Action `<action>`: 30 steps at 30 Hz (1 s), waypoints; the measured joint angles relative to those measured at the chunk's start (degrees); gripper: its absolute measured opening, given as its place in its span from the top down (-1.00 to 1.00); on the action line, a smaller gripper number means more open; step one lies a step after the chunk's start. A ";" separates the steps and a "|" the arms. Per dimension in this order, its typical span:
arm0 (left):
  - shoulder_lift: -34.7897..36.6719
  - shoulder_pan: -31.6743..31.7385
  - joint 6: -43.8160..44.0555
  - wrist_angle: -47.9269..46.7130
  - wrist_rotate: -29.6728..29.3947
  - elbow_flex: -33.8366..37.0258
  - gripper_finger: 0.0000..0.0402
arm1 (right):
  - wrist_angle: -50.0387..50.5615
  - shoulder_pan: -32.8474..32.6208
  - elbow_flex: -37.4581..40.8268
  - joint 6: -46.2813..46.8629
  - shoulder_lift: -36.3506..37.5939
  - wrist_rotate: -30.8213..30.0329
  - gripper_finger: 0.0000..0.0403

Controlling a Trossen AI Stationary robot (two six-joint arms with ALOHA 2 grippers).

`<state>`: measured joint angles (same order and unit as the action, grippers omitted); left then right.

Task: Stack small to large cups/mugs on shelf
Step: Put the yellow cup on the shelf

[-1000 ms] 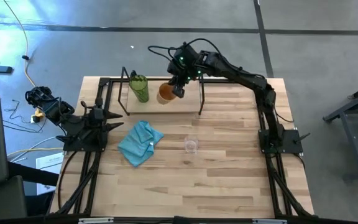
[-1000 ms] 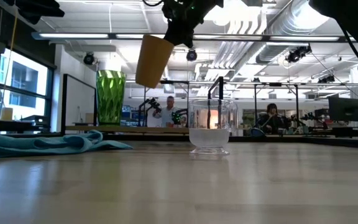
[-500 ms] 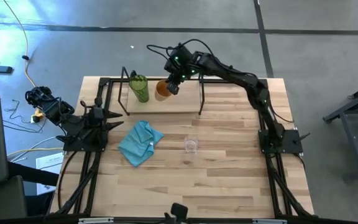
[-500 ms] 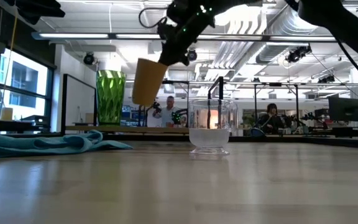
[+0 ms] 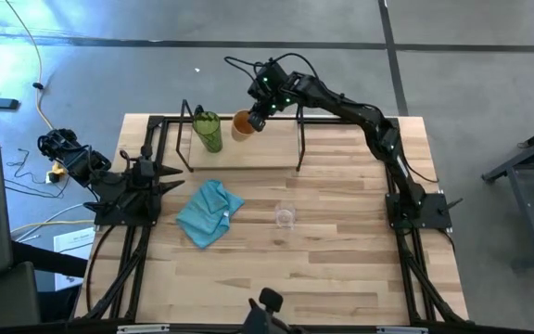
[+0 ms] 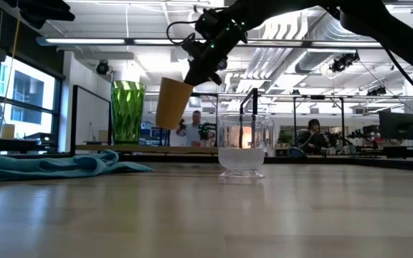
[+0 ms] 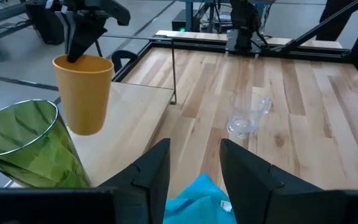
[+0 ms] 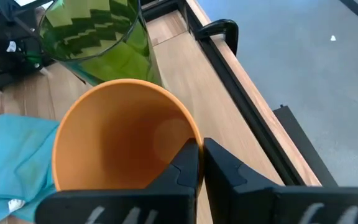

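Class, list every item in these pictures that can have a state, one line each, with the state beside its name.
Orange cup: upright, slightly tilted, held in the air over the shelf.
Green tumbler: upright on the shelf, empty.
Clear glass cup: upright on the table, empty.
Blue cloth: crumpled on the table.
Right claw: shut on the orange cup's rim.
Left claw: open, idle near the cloth.

Two arms, both black throughout, built of slim jointed segments on square black base plates.

Right hand (image 5: 256, 118): black wrist block behind it, small green indicator lights glowing there, thin black cables looping out above the wrist. Fingers (image 8: 185, 167) matte black, flat and angular, blunt-tipped.

Left hand (image 7: 194, 171): same matte black fingers, broad, with bevelled inner edges. Black cable bundle trails behind its base.

Pale slanted stripes on the right hand's fingers.
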<state>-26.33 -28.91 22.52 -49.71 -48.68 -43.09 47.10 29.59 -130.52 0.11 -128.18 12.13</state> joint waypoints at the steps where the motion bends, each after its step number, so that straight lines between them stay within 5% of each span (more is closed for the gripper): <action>1: 0.00 0.00 0.00 0.00 -0.01 0.00 0.36 | 0.15 0.04 0.00 0.05 0.00 -0.01 1.00; 30: -0.02 0.02 2.40 0.09 -0.43 0.00 0.36 | 2.51 -1.99 0.17 8.25 -2.27 -4.78 1.00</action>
<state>-26.35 -28.88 24.93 -49.63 -49.10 -43.09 49.61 27.59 -130.34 8.36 -130.45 7.35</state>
